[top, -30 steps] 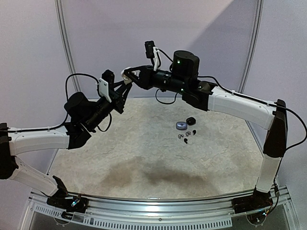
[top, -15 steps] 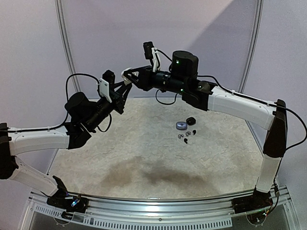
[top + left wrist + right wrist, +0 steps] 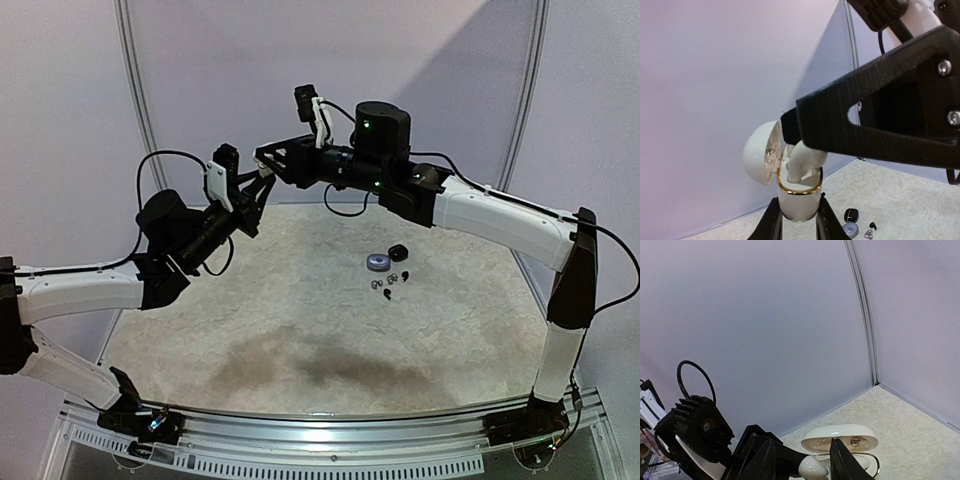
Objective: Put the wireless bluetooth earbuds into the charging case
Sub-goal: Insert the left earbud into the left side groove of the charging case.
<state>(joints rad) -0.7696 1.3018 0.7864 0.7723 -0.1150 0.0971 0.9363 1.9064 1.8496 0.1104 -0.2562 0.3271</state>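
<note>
High over table (image 3: pixel 300 300), left gripper (image 3: pixel 798 218) clamps case (image 3: pixel 797 201); right gripper (image 3: pixel 802 457) parted around earbud (image 3: pixel 815 468)

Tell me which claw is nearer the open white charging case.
Left. The left claw grips the white charging case by its lower body; the right claw sits at its open top, straddling the white earbud.
</note>
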